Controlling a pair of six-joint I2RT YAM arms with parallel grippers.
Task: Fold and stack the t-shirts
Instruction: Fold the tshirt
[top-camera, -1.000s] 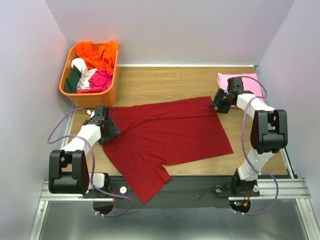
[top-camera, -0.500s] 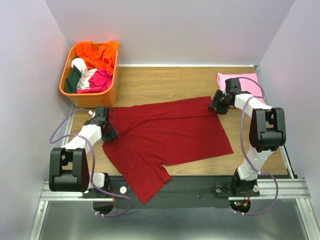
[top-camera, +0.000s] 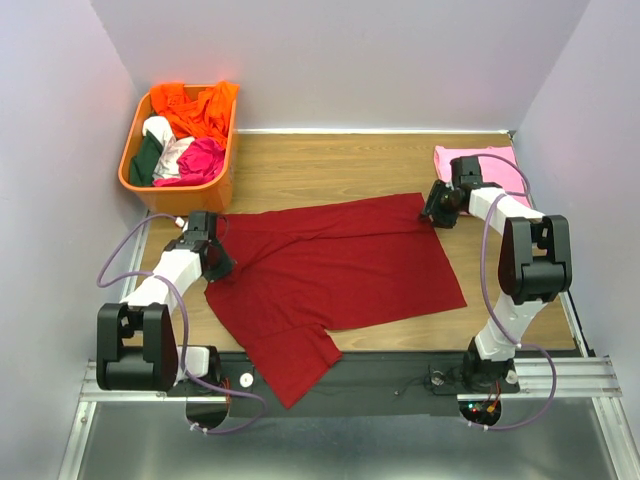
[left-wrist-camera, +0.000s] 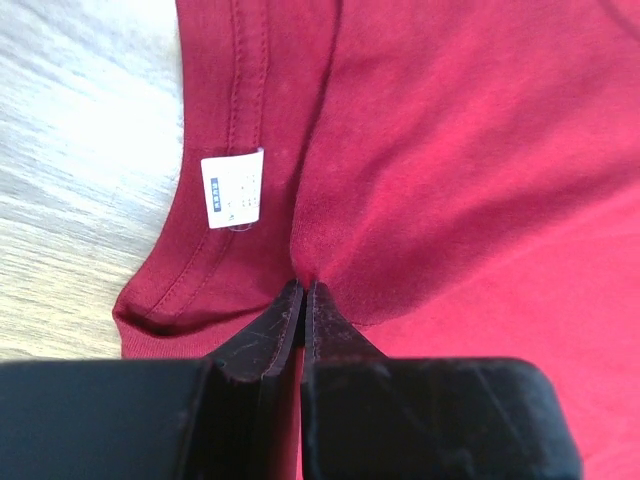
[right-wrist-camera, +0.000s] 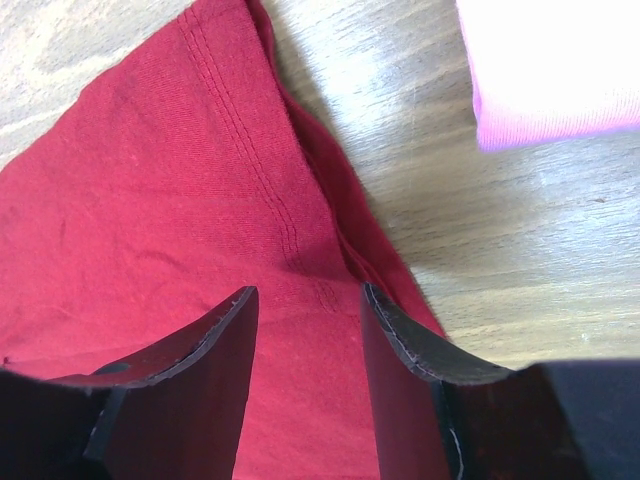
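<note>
The maroon t-shirt (top-camera: 340, 265) lies spread flat across the middle of the wooden table (top-camera: 330, 165), with one sleeve hanging over the near edge. My left gripper (top-camera: 215, 262) is at the shirt's left end, next to the collar. In the left wrist view the left gripper (left-wrist-camera: 303, 285) is shut on a pinch of maroon t-shirt (left-wrist-camera: 450, 150) fabric just right of the white neck label (left-wrist-camera: 233, 188). My right gripper (right-wrist-camera: 305, 295) stands open over the maroon t-shirt's (right-wrist-camera: 150, 200) far right hem corner, one finger on each side of the stitched hem. A folded pink t-shirt (top-camera: 497, 165) lies at the back right.
An orange basket (top-camera: 135, 180) full of mixed clothes stands at the back left, just beyond the left arm. The pink t-shirt's edge (right-wrist-camera: 560, 60) lies close beside the right gripper. Purple walls enclose the table on three sides.
The left jaws have closed on the shirt fabric beside the collar. The right gripper is still over the shirt's corner and stays open.
</note>
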